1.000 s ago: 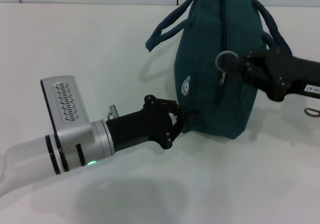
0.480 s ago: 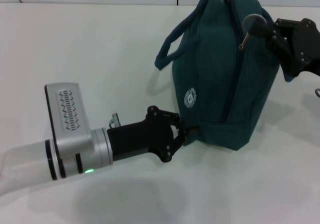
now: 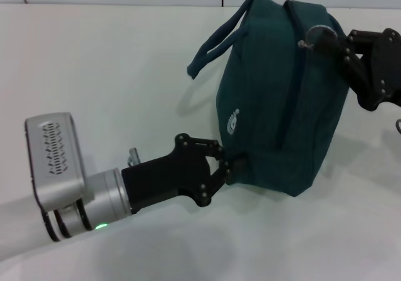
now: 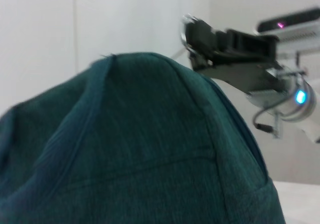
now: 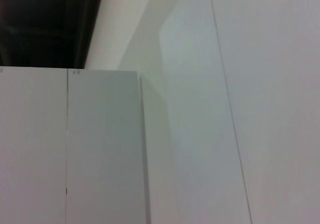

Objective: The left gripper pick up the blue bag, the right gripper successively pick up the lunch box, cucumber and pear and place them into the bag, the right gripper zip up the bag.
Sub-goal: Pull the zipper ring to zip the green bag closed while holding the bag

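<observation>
While pinched at its lower near corner by the black two-finger left pincer [image 3: 227, 170] on the thick silver-white arm, stands upright on the white surface [image 3: 125, 74]: dark teal-blue soft fabric bag [image 3: 276, 105], zipper seam uppermost. Long axis running from that near corner away toward the far right, round white logo [image 3: 232, 120] facing left, one rope-like handle [image 3: 216, 39] arching out to the left. Closed on the metal ring pull [image 3: 319, 36] at the bag's far top end: black right pincer [image 3: 332, 42], reaching in from the right.
</observation>
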Controlling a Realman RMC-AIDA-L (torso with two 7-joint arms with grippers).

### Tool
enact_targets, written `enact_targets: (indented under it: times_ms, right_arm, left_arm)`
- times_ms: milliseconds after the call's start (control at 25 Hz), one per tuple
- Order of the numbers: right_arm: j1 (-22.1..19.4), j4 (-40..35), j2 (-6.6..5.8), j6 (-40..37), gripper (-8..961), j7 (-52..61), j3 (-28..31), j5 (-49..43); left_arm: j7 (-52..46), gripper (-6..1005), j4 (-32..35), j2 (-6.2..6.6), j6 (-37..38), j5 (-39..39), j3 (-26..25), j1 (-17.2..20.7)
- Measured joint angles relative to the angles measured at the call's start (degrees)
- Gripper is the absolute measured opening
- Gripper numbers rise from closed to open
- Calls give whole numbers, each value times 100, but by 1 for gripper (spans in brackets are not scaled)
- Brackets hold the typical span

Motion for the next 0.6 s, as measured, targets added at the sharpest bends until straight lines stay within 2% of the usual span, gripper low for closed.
enact_targets:
  times_ms: [280,600]
  right_arm:
    - [0,99,0,-22,9,-310,-4,4]
    - [8,137,-1,-25,9,-521,-77,16]
  left_arm:
    - [56,182,50,-21,97,-262,-1,185]
    - [-486,381,108,-29,657,-698,0,249]
